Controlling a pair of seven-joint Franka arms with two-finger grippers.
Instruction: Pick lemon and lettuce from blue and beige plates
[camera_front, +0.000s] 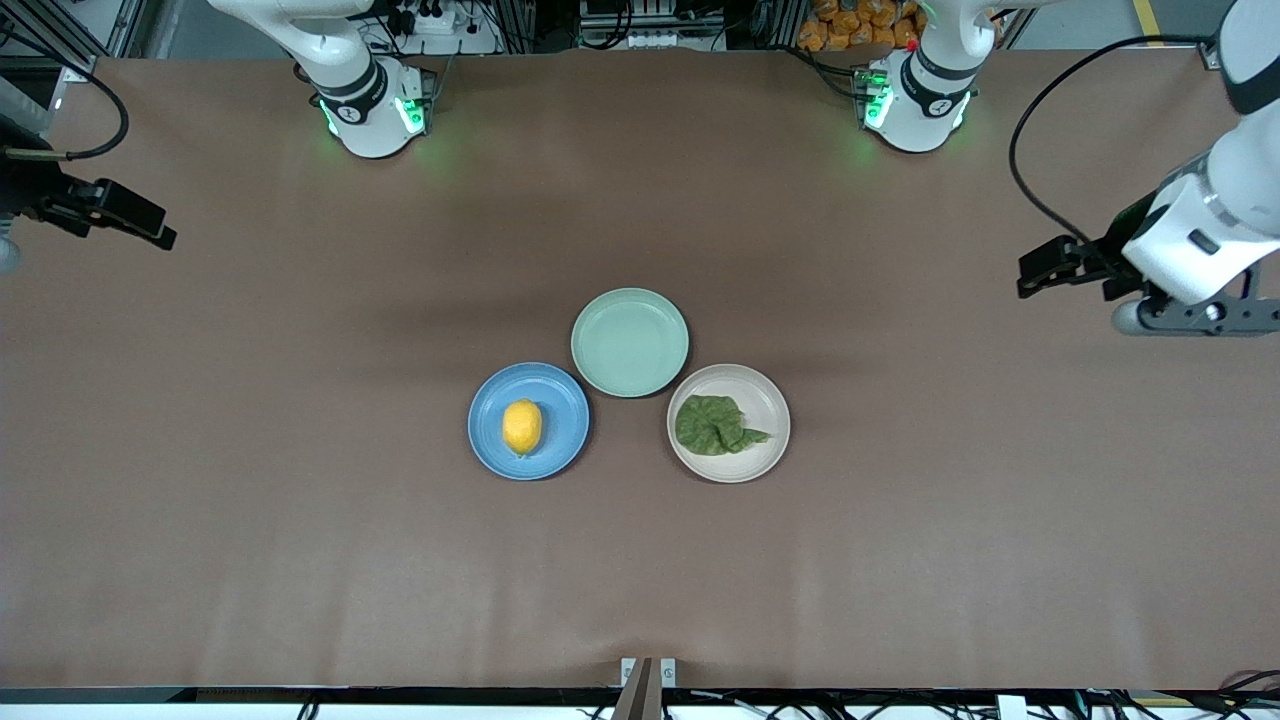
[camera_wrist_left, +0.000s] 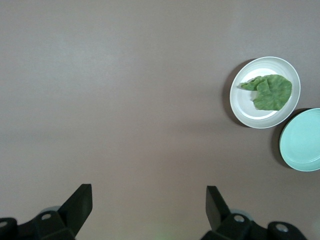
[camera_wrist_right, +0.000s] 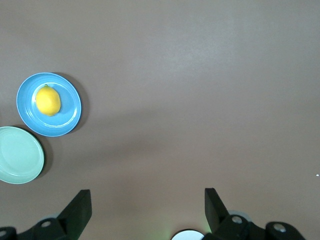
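Front view. Three plates sit together mid-table. The blue plate (camera_front: 529, 421) carries the lemon (camera_front: 522, 427). The beige plate (camera_front: 729, 423) carries the lettuce (camera_front: 717, 424). The mint plate (camera_front: 630, 342) sits bare, farther from the camera, between the two and all but touching both. The left gripper (camera_front: 1040, 270) hangs over bare table at the left arm's end, well apart from the beige plate; its arm is cut off by the frame edge. The right gripper (camera_front: 140, 225) hangs over the right arm's end, well apart from the blue plate, its arm mostly out of frame. Finger spacing is hard to make out here.

Left wrist view. The left gripper's fingers (camera_wrist_left: 77, 206) stand wide apart, nothing between them, only their tips showing. The lettuce lies on the beige plate, well clear of the fingers. The mint plate is cut off at the frame edge.

Right wrist view. The right gripper's fingers (camera_wrist_right: 80, 207) are likewise spread and empty. The lemon rests on the blue plate, well away. The mint plate is partly cut off.
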